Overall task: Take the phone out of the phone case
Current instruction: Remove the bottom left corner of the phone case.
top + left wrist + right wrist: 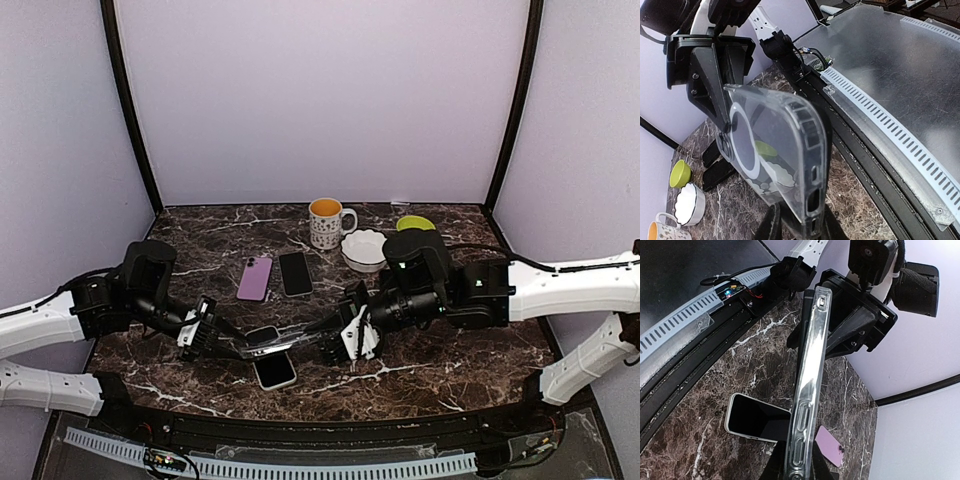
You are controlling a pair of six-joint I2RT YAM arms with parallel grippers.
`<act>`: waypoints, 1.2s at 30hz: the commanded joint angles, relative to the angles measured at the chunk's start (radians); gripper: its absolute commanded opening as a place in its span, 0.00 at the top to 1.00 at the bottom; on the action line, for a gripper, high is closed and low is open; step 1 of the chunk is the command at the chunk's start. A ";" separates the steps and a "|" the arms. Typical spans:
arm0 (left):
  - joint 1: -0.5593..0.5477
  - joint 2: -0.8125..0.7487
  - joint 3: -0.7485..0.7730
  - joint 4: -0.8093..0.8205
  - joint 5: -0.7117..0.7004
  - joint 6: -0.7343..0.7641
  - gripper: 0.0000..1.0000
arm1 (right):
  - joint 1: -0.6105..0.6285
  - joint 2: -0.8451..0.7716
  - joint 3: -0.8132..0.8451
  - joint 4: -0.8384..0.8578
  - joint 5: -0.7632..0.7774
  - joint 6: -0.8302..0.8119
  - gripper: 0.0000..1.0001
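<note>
I have both arms stretched inward from the left and right edges of the overhead frame, forearms low, meeting at lower centre. The left pincer [238, 346] and right pincer [312, 330] are each clamped narrow on opposite ends of the one clear plastic phone case [265, 336], held above the dark marble tabletop [450, 350]. I see straight through the case.

Just below it lies a white-edged phone with a dark screen [273, 371]. I count three phones: that one, a purple phone [254, 278] and a black phone [295, 272] at centre. Behind them stand one patterned mug [326, 224] and two bowls, a white scalloped bowl [363, 250] and a green bowl [415, 223].
</note>
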 commanded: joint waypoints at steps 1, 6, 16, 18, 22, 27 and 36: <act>-0.045 0.030 0.032 -0.194 0.015 -0.023 0.77 | 0.037 -0.007 -0.012 0.017 0.014 -0.205 1.00; -0.066 0.063 0.057 -0.234 -0.018 -0.006 0.77 | 0.055 -0.006 -0.027 0.005 0.047 -0.278 1.00; -0.088 0.082 0.085 -0.278 -0.090 0.031 0.77 | 0.079 0.003 -0.023 -0.046 0.094 -0.355 1.00; -0.089 0.083 0.086 -0.279 -0.104 0.036 0.77 | 0.085 0.006 -0.021 -0.052 0.109 -0.368 1.00; -0.091 0.087 0.084 -0.276 -0.139 0.055 0.78 | 0.098 0.010 -0.020 -0.043 0.119 -0.373 1.00; -0.092 0.066 0.051 -0.202 -0.195 0.061 0.73 | 0.106 0.023 -0.022 -0.038 0.131 -0.357 1.00; -0.092 -0.118 -0.082 -0.053 -0.260 0.024 0.37 | 0.080 -0.022 -0.037 0.076 0.107 -0.161 1.00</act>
